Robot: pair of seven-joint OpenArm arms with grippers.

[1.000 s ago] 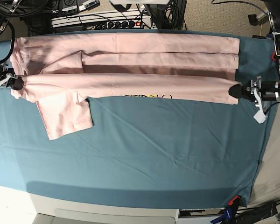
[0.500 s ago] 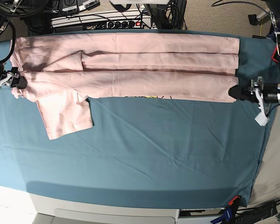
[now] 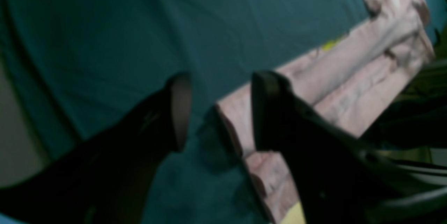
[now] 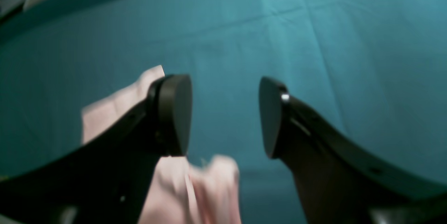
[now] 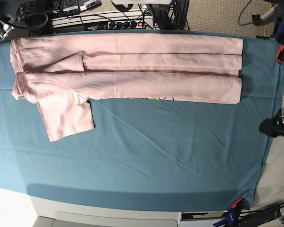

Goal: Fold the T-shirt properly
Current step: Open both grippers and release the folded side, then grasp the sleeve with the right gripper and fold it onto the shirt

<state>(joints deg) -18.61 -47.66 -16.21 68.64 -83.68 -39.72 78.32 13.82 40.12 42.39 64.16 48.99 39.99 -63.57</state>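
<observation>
T-shirt (image 5: 128, 66), lying as a long pleated band toward twelve o'clock on the teal sheet (image 5: 156, 156). Left gripper (image 3: 220, 112) and right gripper (image 4: 225, 115) are hanging wide open, holding nothing. Light, limp cloth; likely best pinching the folded end corners.

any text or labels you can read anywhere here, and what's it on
No text here can be read.
T-shirt: a strip of black lettering and a yellow mark peeks out under the folded near edge, too hidden to read.
Equipment beyond the teal sheet: labels too small to read.
</observation>
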